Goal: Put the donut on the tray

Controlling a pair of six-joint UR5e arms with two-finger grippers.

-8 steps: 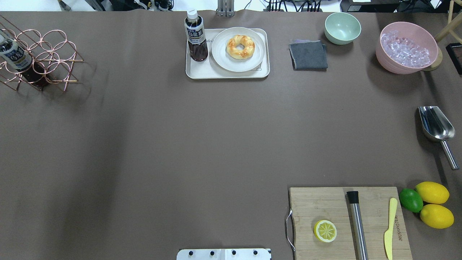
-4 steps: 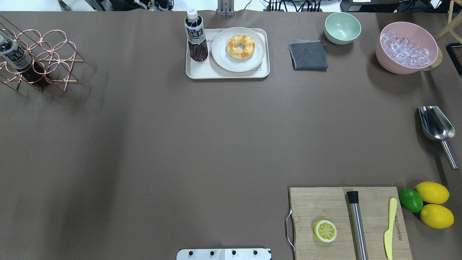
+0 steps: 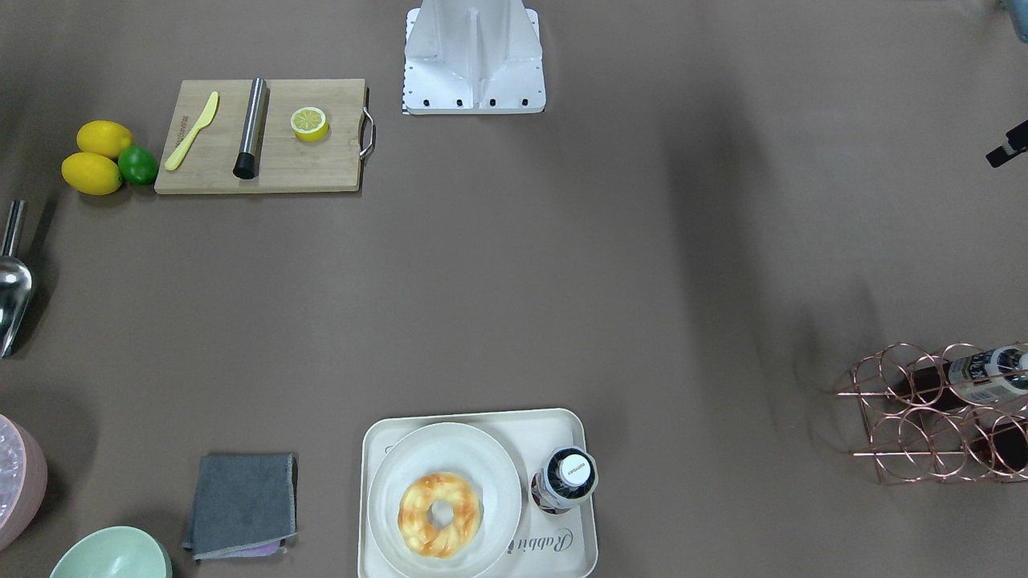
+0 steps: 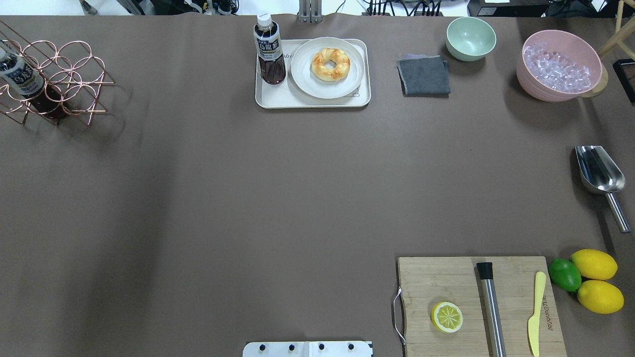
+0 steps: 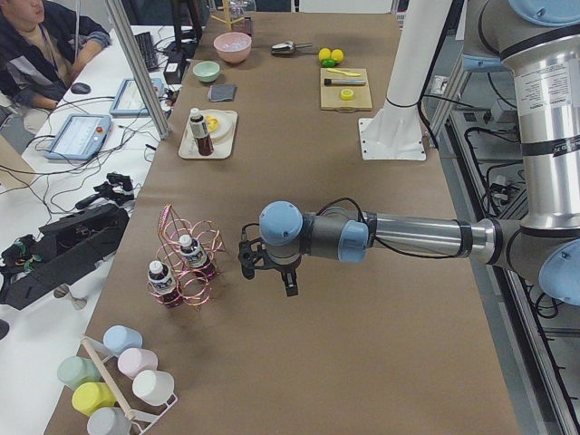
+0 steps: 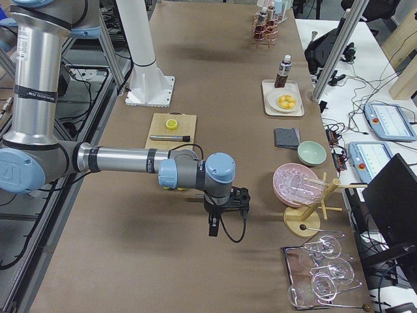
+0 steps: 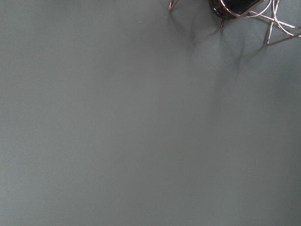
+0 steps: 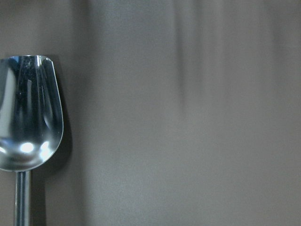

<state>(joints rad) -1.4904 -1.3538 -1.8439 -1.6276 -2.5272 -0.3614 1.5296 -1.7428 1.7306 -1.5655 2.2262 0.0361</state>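
Observation:
The donut (image 4: 331, 64) is a golden braided ring lying on a round white plate (image 4: 307, 82). The plate sits on the cream tray (image 4: 278, 98) at the table's far middle. The donut (image 3: 439, 503) and tray (image 3: 562, 554) also show in the front-facing view. My left gripper (image 5: 267, 275) hangs over bare table near the copper rack, far from the tray. My right gripper (image 6: 227, 210) hangs near the metal scoop, also far from the tray. Both show clearly only in the side views, so I cannot tell whether they are open or shut.
A tea bottle (image 4: 269, 49) stands on the tray's left part. A copper rack (image 4: 54, 82) with a bottle is far left. A grey cloth (image 4: 424, 75), green bowl (image 4: 470, 38) and pink ice bowl (image 4: 560, 64) are far right. A scoop (image 4: 599, 173) and cutting board (image 4: 446, 277) are on the right.

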